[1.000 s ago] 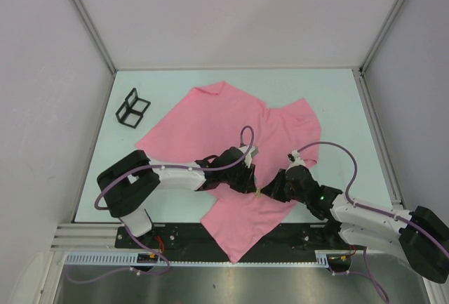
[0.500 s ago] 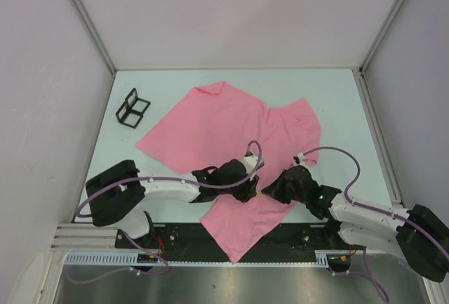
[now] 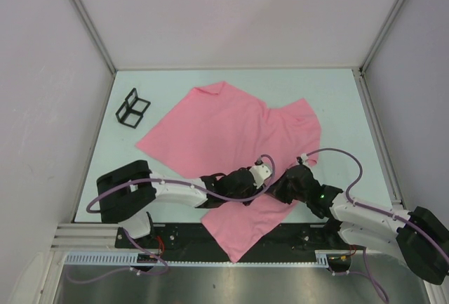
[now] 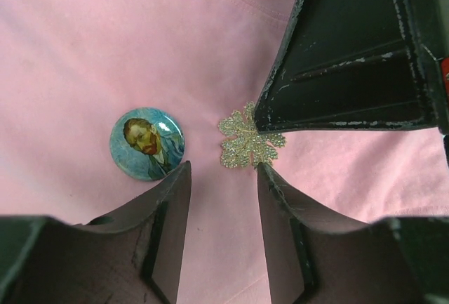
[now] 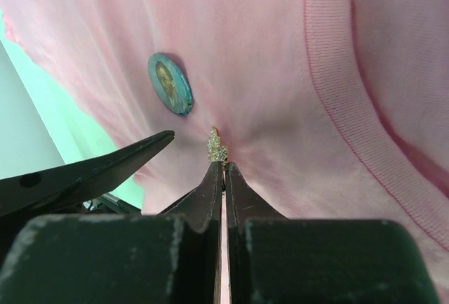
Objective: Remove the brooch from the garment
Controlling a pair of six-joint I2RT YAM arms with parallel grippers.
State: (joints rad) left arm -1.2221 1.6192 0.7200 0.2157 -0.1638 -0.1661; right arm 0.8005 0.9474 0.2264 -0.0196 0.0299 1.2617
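The right tool [image 5: 223, 167], pressed together, pinches the glittery leaf brooch [image 4: 249, 137] on the pink garment [image 3: 210, 121], with a round badge [image 4: 147, 143] at its nine o'clock. The left tool [image 4: 223, 170] stands spread at the brooch's six o'clock. Unless it pins the cloth, a pull may lift fabric or the thin pinch may slip.

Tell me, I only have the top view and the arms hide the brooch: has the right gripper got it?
Observer: Right gripper is shut, tips apparently pinching the glittery leaf brooch by its edge.
Operator: And the left?
Observer: Left gripper is open and empty, poised just short of the brooch.
Operator: Anything else pinned nearby?
Observer: A round portrait badge sits on the garment beside the brooch, not touching it.
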